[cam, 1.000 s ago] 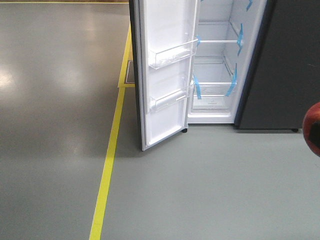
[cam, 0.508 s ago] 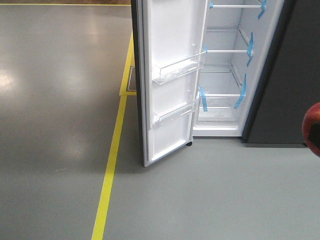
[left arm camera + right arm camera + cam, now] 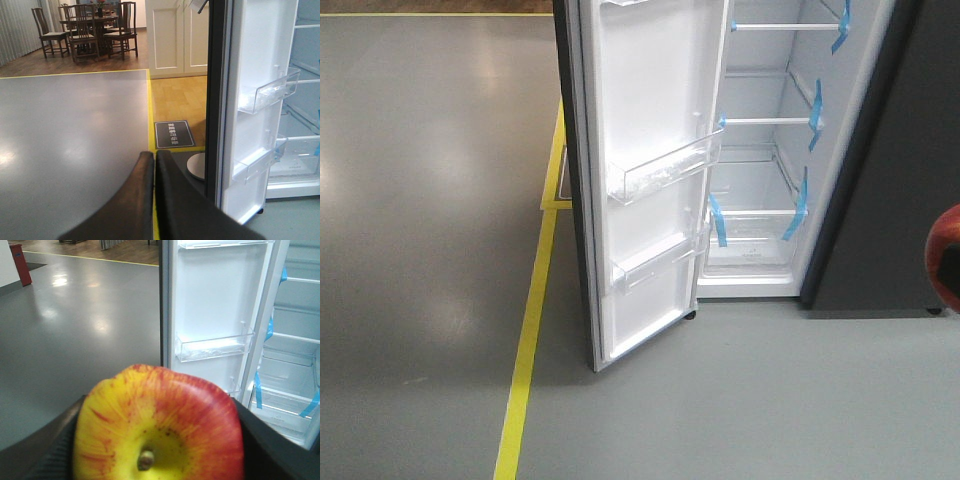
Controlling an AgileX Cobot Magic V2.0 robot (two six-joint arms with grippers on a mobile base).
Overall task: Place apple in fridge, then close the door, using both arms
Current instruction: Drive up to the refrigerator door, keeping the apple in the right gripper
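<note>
Apple (image 3: 157, 425): round and glossy, red streaks over yellow, brown stem in a shallow pit; its lower part is cut off by the frame edge.
Right claw (image 3: 160, 462): dark fingers (image 3: 47, 455) close against both sides of the apple, holding it in front of the open fridge, outside it.
Left claw (image 3: 154, 190): smooth black curved fingers pressed together, nothing between them.
Fridge (image 3: 755, 95): white inside, glass shelves (image 3: 770, 122), blue tape strips (image 3: 717, 220); its top is out of frame.
Door (image 3: 650, 100): swung open, white smooth lining, clear plastic bins (image 3: 660, 175).
Floor (image 3: 420, 250): grey, shiny, crossed by a yellow line (image 3: 525, 350).
Hard to see: in the front view the apple is only a blurred red sliver at the right edge.
</note>
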